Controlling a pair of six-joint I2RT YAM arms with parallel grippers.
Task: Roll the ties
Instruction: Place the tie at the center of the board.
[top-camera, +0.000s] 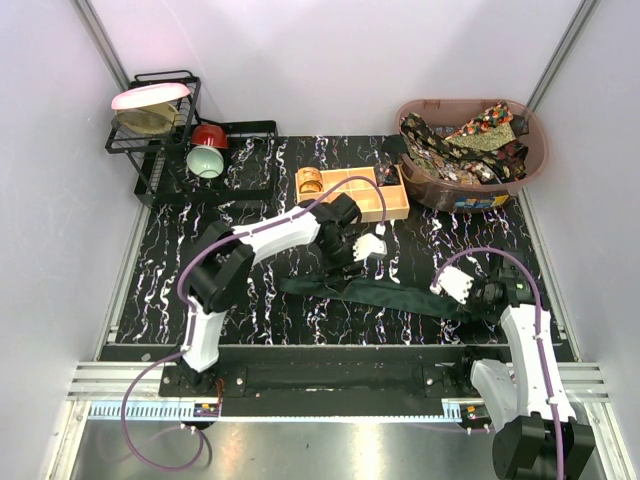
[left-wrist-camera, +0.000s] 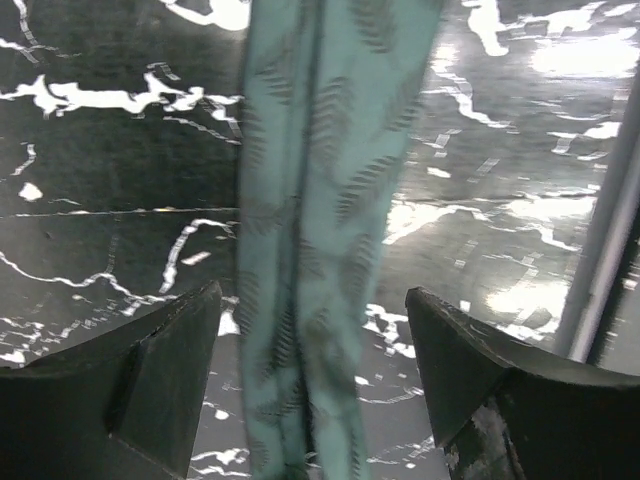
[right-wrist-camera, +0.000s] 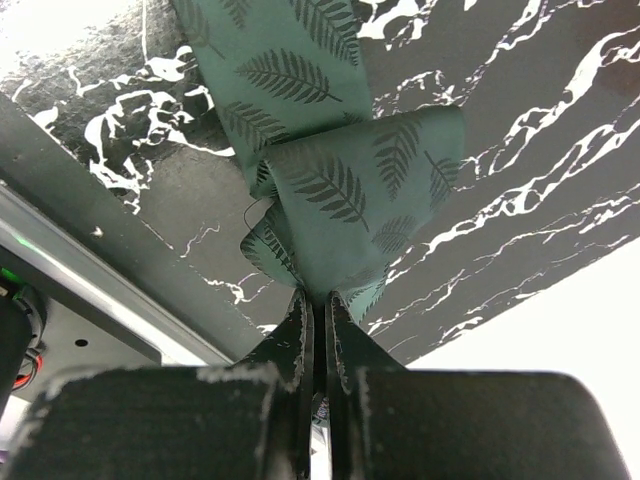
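Top external view: the green tie lies stretched across the table, flat along most of its length. The left gripper hangs over its middle, and the right gripper is at its right end. The patterned ties lie heaped in the pink bin, unrolled. A gold roll sits at the left end of the wooden box; we judge it to be one finished tie.

Left wrist view: the fingers are spread wide. The green tie runs between them on the table, untouched.

Right wrist view: the fingers are pressed together, pinching the folded end of the green tie. We judge the first turn barely begun. The rest of this tie's roll and the binned ties are left to do.
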